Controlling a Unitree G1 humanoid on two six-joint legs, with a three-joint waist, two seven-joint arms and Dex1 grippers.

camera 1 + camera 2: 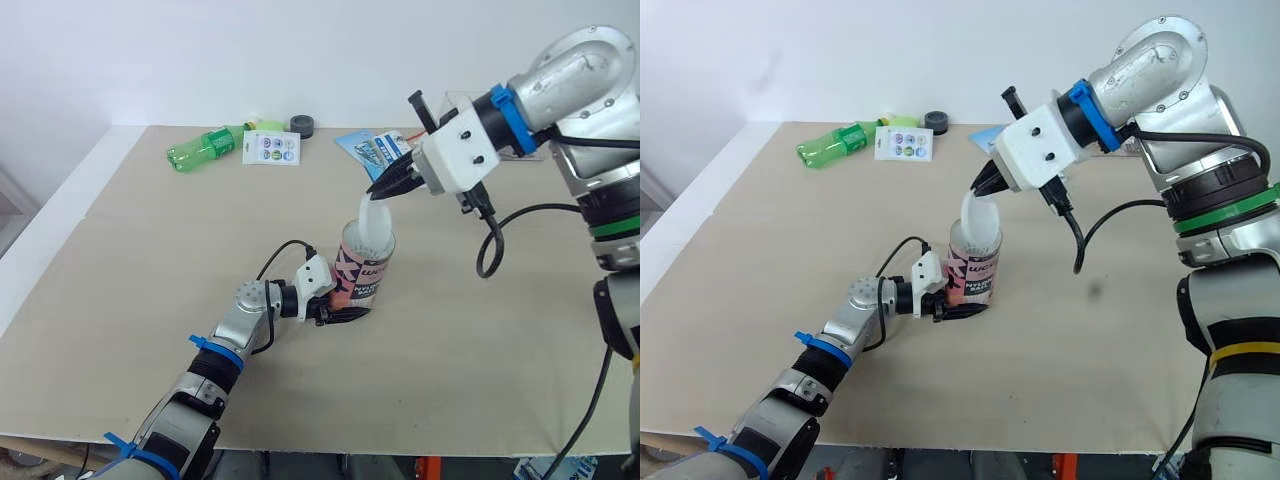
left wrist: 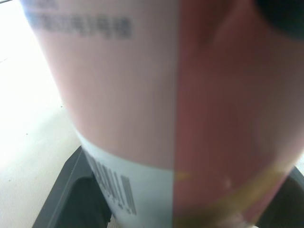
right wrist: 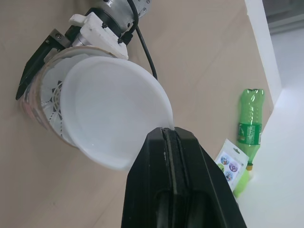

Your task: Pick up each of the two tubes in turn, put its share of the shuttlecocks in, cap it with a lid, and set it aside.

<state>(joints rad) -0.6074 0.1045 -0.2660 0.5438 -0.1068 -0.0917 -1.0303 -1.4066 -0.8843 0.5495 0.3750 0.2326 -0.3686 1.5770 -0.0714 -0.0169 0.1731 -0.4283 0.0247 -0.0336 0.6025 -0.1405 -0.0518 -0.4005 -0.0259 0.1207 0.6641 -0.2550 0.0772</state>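
From the head views, a pink-and-black tube (image 1: pixel 362 272) stands upright near the middle of the beige counter (image 1: pixel 150 260). The left claw (image 1: pixel 340 305) comes in low from the near left and is clamped on the tube's lower half. The right claw (image 1: pixel 385 190) reaches down from the far right, its tips together on the rim of a translucent white lid (image 1: pixel 374 228). The lid hangs tilted over the tube's open mouth with its lower edge down at the rim; I cannot tell whether the two touch. Along the far edge of the counter lie a green bottle (image 1: pixel 205 147) on its side, a sticker card (image 1: pixel 272 149) just to its right, a black roll (image 1: pixel 302 126) beyond that, and a blue packet (image 1: pixel 372 148) behind the right claw.

In the left wrist view, the tube's wall sits very close, pale pink on one half and red on the other, with a barcode (image 2: pixel 114 190) low down. Black fingers (image 2: pixel 76 190) press against it on both sides.

In the right wrist view, the two black fingers (image 3: pixel 199 180) are pressed together with the lid's thin edge pinched between them. The lid's hollow side faces the camera and partly covers the tube's mouth. White shuttlecocks (image 3: pixel 54 92) show inside the tube beside the lid. The left claw holds the tube from its near left side, and the green bottle and sticker card lie well apart near the counter's edge.
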